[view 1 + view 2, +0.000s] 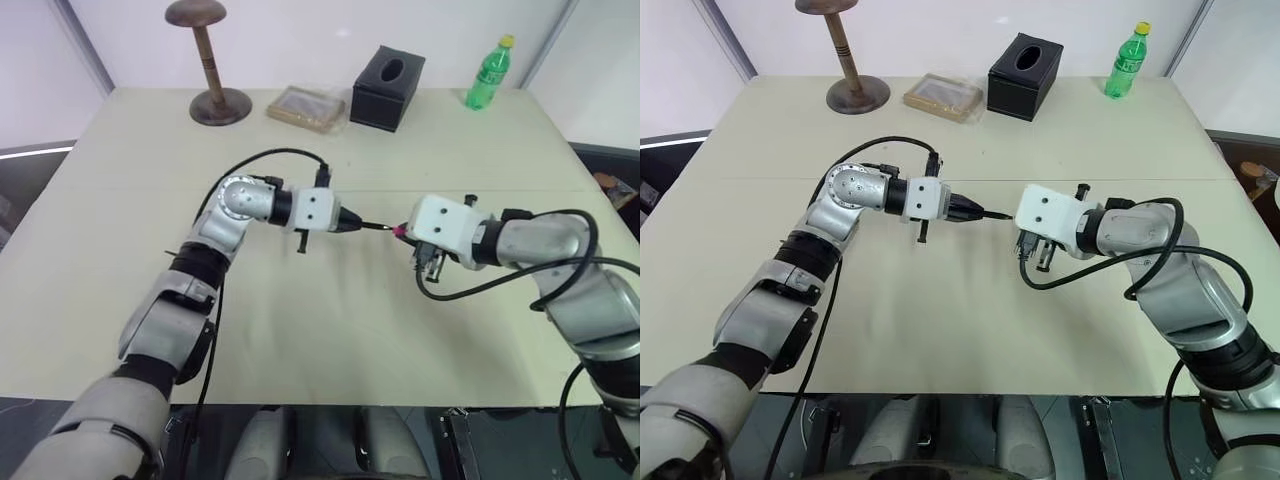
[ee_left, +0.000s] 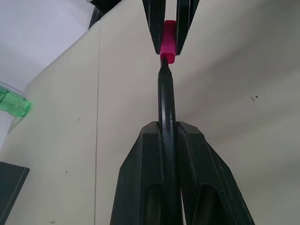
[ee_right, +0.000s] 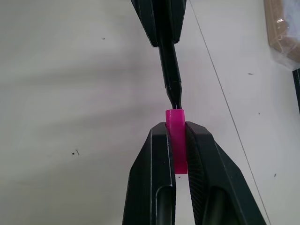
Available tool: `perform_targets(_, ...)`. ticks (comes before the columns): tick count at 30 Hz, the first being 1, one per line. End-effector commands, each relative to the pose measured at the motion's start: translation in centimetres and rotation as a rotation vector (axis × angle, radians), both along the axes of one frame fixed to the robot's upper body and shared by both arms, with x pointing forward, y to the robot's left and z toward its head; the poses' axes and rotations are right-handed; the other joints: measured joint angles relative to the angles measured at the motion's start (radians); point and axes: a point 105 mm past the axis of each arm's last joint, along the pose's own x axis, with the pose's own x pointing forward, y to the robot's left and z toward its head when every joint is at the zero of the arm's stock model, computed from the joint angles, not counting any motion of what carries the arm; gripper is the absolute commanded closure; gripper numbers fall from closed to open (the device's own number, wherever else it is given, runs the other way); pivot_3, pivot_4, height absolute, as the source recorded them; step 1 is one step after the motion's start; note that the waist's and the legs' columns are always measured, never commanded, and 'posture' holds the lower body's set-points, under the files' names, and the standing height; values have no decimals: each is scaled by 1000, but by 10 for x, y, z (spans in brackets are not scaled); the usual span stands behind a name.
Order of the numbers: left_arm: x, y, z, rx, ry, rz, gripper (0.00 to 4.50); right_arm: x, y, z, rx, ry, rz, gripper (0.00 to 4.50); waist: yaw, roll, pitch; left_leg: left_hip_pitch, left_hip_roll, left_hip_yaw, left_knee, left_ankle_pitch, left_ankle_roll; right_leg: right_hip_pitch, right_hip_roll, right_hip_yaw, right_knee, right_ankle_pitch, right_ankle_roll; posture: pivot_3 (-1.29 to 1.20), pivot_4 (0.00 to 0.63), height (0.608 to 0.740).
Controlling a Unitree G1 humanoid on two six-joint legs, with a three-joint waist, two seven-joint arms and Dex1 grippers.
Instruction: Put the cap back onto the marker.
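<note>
Right wrist view: marker (image 3: 169, 75) tip meets cap (image 3: 176, 140) mouth.

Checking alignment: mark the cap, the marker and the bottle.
cap (image 3: 176, 140), right wrist view, its middle.
marker (image 2: 166, 101), left wrist view, bare shaft.
bottle (image 1: 489, 76), left eye view, green body.

So you've got the marker (image 3: 169, 70), a thin black stick, held roughly level above the tabletop (image 1: 330, 330), pointed tip aimed straight at the cap (image 3: 176, 140). The cap's a tiny bright pink cylinder, lined up end-on with it. The tip sits right at the cap's open mouth.
</note>
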Motion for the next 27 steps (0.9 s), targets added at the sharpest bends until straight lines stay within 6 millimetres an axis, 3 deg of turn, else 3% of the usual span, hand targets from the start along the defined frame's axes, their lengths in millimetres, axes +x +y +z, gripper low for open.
perform_targets(1, -9, -13, 16, -67, -58, -64, 4500, -4, 16, 14, 9, -62, 89, 4465, 0, 0, 0, 0, 0, 0, 0, 0, 0, 0, 0, 0, 0, 0, 0, 0, 150, 740)
perform_targets(14, -15, -14, 12, -70, -41, -93, 4500, 0, 14, 13, -1, -67, 81, 4465, 0, 0, 0, 0, 0, 0, 0, 0, 0, 0, 0, 0, 0, 0, 0, 0, 150, 740)
perform_targets(27, -18, -18, 16, -82, -158, -138, 4500, -17, 27, 9, 15, 18, 181, 4465, 0, 0, 0, 0, 0, 0, 0, 0, 0, 0, 0, 0, 0, 0, 0, 0, 150, 740)
